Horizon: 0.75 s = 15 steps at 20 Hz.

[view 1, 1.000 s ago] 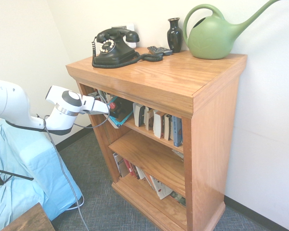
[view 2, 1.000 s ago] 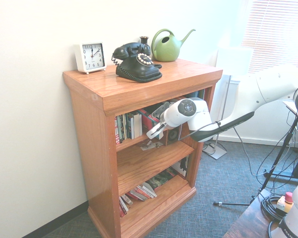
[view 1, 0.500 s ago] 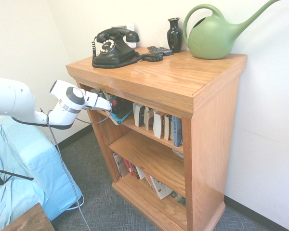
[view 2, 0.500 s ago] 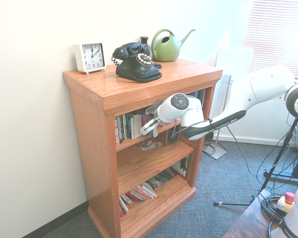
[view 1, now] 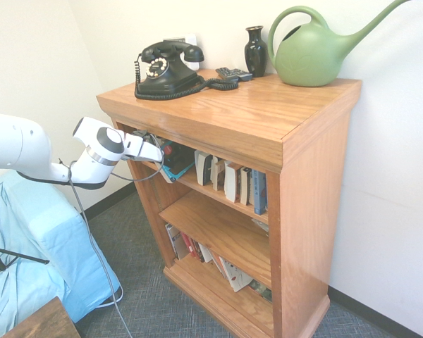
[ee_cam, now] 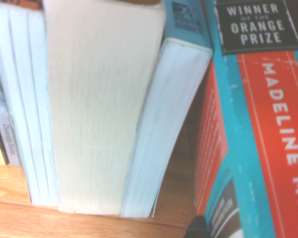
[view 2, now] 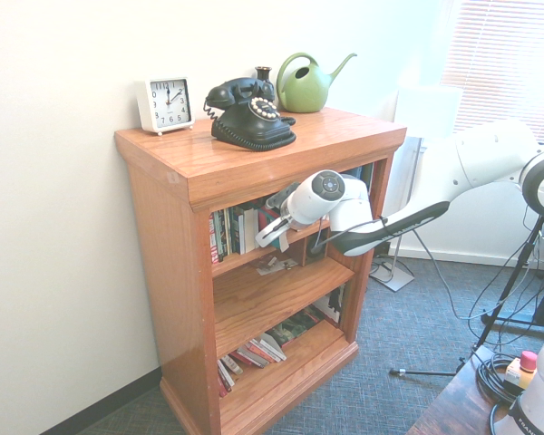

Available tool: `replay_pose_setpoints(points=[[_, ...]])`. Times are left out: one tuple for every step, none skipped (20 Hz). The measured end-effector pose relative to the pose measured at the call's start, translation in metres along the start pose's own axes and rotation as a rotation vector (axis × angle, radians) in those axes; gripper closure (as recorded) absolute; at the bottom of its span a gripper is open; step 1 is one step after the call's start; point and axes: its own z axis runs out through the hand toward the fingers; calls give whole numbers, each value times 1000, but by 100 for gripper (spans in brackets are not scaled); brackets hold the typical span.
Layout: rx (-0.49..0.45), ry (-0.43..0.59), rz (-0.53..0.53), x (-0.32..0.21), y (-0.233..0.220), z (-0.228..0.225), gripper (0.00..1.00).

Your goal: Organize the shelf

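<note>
At top tier of shelf point(view 1: 268, 134), end effector point(view 1: 157, 155) shut, among paperbacks point(view 1: 229, 182)

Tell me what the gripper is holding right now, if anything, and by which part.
Cannot be told: the gripper is at the leaning teal-and-red book, but any hold is hidden.

- I count one shelf point(view 2: 254, 172), oak, with three open tiers.
- On top I've got one black rotary telephone point(view 2: 247, 112), one white alarm clock point(view 2: 165, 103), one green watering can point(view 1: 311, 51) and one dark vase point(view 1: 255, 49).
- One small dark remote-like thing point(view 1: 233, 73) beside the vase; I can't tell what it is.
- Upright books on the top tier: roughly five in the right-hand group point(view 1: 233, 180), hard to split apart.
- Up close at the wrist: one red-and-teal paperback point(ee_cam: 253, 144), plus about five books showing page edges point(ee_cam: 99, 109).
- Bottom tier: a leaning row of paperbacks point(view 2: 254, 352), too small to count.
- One arm, one gripper point(view 1: 156, 156).
</note>
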Motion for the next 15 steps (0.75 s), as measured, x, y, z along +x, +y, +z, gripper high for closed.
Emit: replay_pose_setpoints(points=[[0,1,-2,0,0,0,0],[0,2,-6,-1,0,0,0],[1,3,-10,-1,0,0,0],[1,4,-14,-2,1,0,0],[1,3,-18,-4,2,0,0],[1,-1,-20,-6,4,0,0],[1,-3,-22,-9,7,-1,0],[1,-4,-24,-12,11,-3,0],[2,-8,-26,-17,17,-5,0],[2,-11,-28,-22,23,-8,0],[2,-14,-30,-28,31,-11,0],[3,-17,-27,-34,39,-15,0],[6,-20,-20,-39,47,-19,0],[11,-24,-12,-44,54,-23,0],[14,-29,-2,-47,61,-27,0]])
